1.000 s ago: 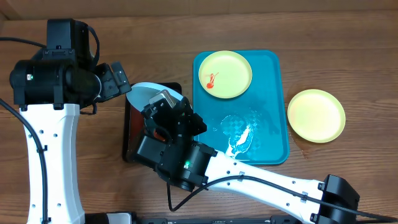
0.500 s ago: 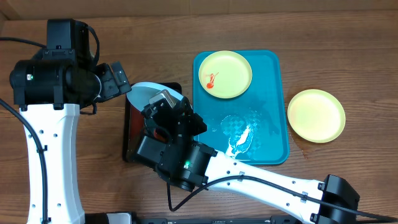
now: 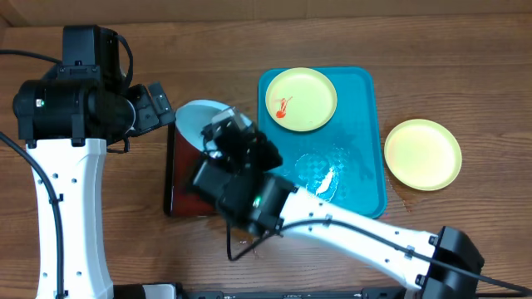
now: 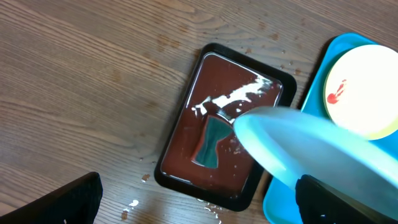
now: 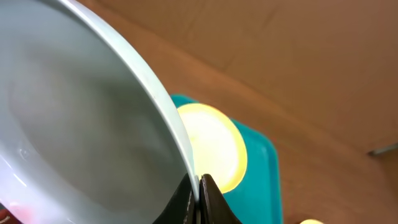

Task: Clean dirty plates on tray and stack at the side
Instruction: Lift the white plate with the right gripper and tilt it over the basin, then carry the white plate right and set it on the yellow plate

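Overhead: a pale blue plate (image 3: 195, 120), round and smooth, is held tilted over the far end of the black tray (image 3: 170, 187), with its rim pinched by the right gripper (image 3: 229, 133). A smeared yellow-green plate (image 3: 301, 98) is seen on the far half of the wet, glossy turquoise tray (image 3: 366, 178). A clean yellow-green plate (image 3: 422, 154) lies near the table's right edge. The left gripper (image 3: 160, 105) is kept beside the black tray.

Left wrist: the fingers are shown spread wide and empty, and clear water is revealed on the dark red floor of the black tray on the grained wooden table (image 4: 93, 74).

Right wrist: the thin rim is seen clamped between narrow fingertips.
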Motion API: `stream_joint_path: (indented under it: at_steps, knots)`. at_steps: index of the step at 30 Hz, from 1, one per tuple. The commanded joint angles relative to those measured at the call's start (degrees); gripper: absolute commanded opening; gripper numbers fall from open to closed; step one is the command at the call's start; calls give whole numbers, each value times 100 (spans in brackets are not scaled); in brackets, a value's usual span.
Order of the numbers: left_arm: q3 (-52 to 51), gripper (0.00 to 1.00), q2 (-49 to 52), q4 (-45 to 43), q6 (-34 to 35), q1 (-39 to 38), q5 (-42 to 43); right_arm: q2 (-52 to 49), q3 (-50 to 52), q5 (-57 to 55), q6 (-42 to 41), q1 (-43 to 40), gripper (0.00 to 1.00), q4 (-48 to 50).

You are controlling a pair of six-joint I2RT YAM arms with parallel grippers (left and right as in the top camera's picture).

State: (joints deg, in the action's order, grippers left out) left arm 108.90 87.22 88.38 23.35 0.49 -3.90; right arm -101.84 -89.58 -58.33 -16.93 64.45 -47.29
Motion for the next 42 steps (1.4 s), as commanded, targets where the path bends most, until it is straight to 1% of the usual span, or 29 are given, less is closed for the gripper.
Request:
stream_joint_path:
  at_steps: [1,2,4,5,6,7,9,10,12,17,20,21,24,28,31,32,34,37,42]
  knots:
    - [-7,100,-35,9,-90,33,-101,188,-151,-4,-225,-192,4,33]
    - [-7,100,-35,9,-90,33,-101,188,-153,109,-354,-229,4,83]
    - [-7,100,-35,9,-90,33,-101,188,-157,575,-2,-216,4,81]
    - [-7,100,-35,9,-90,35,-101,186,-155,518,221,-197,4,31]
    - [-7,100,-35,9,-90,33,-101,186,-155,229,68,-236,4,-57]
    - [-7,100,-35,9,-90,35,-101,188,-155,184,-271,-310,4,-120]
    - [-7,100,-35,9,-90,33,-101,188,-155,505,-1010,-546,4,-264]
    - [-7,100,-35,9,-90,33,-101,188,-155,892,-1226,-699,4,-299]
    - [-4,100,-35,9,-90,33,-101,190,-166,1943,-1366,-1073,4,-286]
    - [-7,100,-35,9,-90,33,-101,393,-457,5521,-1419,-2459,4,-321]
    - [-7,100,-35,7,-90,33,-101,656,-595,6618,-1423,-3429,4,-435]
    - [-7,100,-35,9,-90,33,-101,776,-638,6909,-1427,-3932,4,-529]
    - [-7,100,-35,9,-90,35,-101,960,-658,7213,-1488,-5117,4,-833]
    - [-7,100,-35,9,-90,35,-101,885,-599,7189,-1456,-6841,4,-1589]
    - [-7,100,-35,7,-90,35,-101,656,-330,7189,-1119,-8146,4,-2122]
    - [-7,100,-35,9,-90,33,-101,595,-199,7191,-1012,-8443,4,-2216]
    - [-4,100,-35,7,-90,24,-101,481,153,7193,-883,-8924,4,-2299]
    - [-7,100,-35,9,-90,24,-101,431,844,7191,-811,-9324,4,-2181]
    - [-7,100,-35,9,-90,24,-101,431,2028,6926,-815,-9490,4,-1528]
